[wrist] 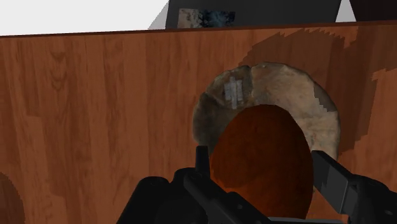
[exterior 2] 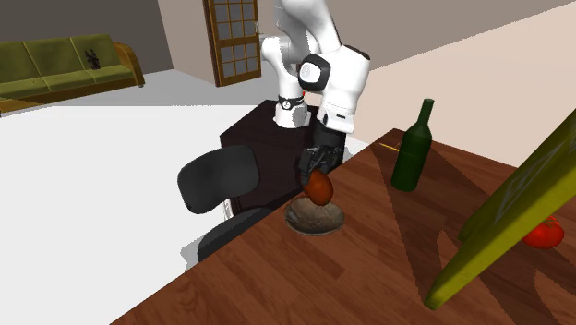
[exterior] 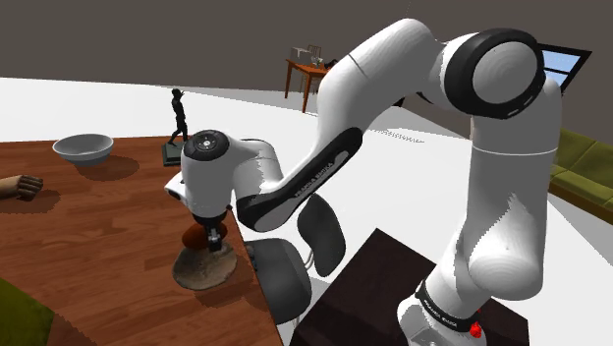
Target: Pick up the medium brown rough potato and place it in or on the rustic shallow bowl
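Wrist view: gripping reddish-brown oval potato [wrist: 261, 143] with black gripper [wrist: 259, 159], poised just over mottled grey-brown shallow bowl [wrist: 318, 108] on wooden table [wrist: 95, 114], evidently aligned for release inside.

Potato [exterior 2: 319, 188] reddish-brown; bowl [wrist: 286, 89] mottled grey-brown; table [wrist: 95, 114] red-brown woodgrain; gripper [wrist: 259, 158] black.

An olive sofa [exterior 2: 55, 65] and a paned wooden door [exterior 2: 235, 42] stand beyond the white floor [exterior 2: 92, 157].
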